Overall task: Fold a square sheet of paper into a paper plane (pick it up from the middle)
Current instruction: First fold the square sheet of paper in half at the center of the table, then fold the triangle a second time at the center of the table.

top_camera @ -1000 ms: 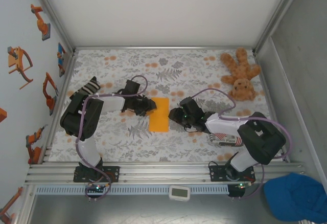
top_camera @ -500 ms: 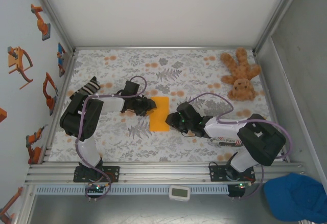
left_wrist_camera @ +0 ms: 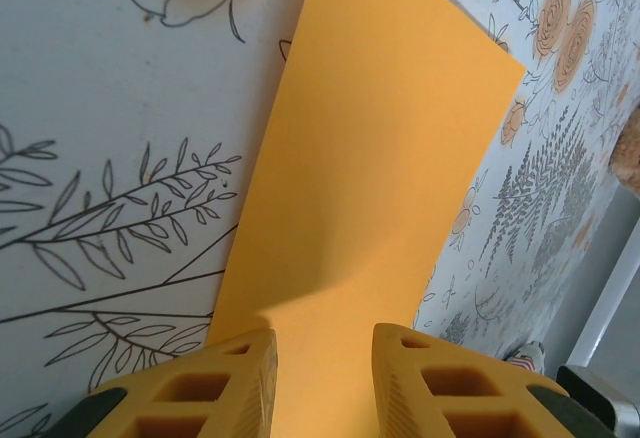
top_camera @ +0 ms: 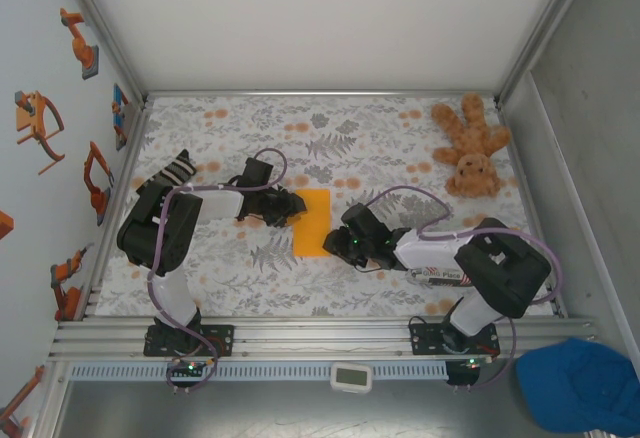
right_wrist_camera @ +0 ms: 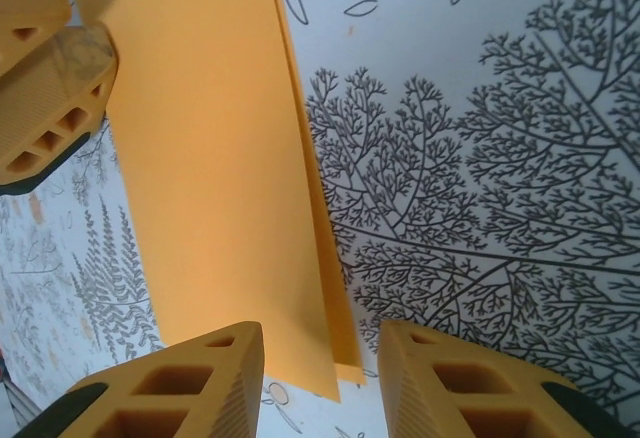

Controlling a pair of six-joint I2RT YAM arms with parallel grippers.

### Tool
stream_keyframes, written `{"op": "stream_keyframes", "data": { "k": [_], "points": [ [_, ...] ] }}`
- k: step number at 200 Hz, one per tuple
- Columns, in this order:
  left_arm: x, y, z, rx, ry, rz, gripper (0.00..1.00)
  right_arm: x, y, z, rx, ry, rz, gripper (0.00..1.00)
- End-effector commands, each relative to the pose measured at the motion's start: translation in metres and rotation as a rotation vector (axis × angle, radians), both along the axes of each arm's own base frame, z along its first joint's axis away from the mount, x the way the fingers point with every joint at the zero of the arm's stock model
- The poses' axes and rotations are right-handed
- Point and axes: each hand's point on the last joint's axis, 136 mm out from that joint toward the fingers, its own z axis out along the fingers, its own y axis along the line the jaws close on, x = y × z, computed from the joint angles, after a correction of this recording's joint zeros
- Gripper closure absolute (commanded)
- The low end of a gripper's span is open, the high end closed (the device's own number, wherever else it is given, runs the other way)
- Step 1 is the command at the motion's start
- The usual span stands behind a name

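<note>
The square sheet of paper (top_camera: 312, 223) is bright orange and lies folded in half as a tall rectangle on the flowered table mat. In the right wrist view two layers of the sheet (right_wrist_camera: 210, 158) show, slightly offset along the right edge. My left gripper (top_camera: 285, 205) rests at the sheet's upper left edge. Its jaws stand apart, with the flat paper (left_wrist_camera: 380, 158) running under the left gripper (left_wrist_camera: 325, 343). My right gripper (top_camera: 335, 245) is low at the sheet's near right corner. The right gripper (right_wrist_camera: 322, 343) is open astride that corner. The paper plane is out of view.
A brown plush teddy (top_camera: 470, 148) lies at the back right. A red-and-white striped packet (top_camera: 437, 274) sits under the right arm. Aluminium rails (top_camera: 320, 333) border the mat. A blue cloth (top_camera: 580, 383) lies off the table, near right.
My right gripper has slid left and nearer, from beside the sheet's right edge to its near right corner, and its jaws have narrowed. The left gripper and the paper have stayed put.
</note>
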Motion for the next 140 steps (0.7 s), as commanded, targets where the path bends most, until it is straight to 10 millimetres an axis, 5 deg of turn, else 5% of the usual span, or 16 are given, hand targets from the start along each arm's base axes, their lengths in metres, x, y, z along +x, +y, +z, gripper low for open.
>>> {"op": "stream_keyframes", "data": {
  "k": [1,140],
  "points": [
    [-0.025,0.025,-0.045,0.135,0.123,0.039,0.69,0.000,0.012,0.002,0.018,0.008,0.014,0.65],
    [-0.025,0.023,-0.046,0.127,0.126,0.034,0.69,0.005,0.009,0.015,0.031,-0.060,-0.003,0.81]
  ]
}}
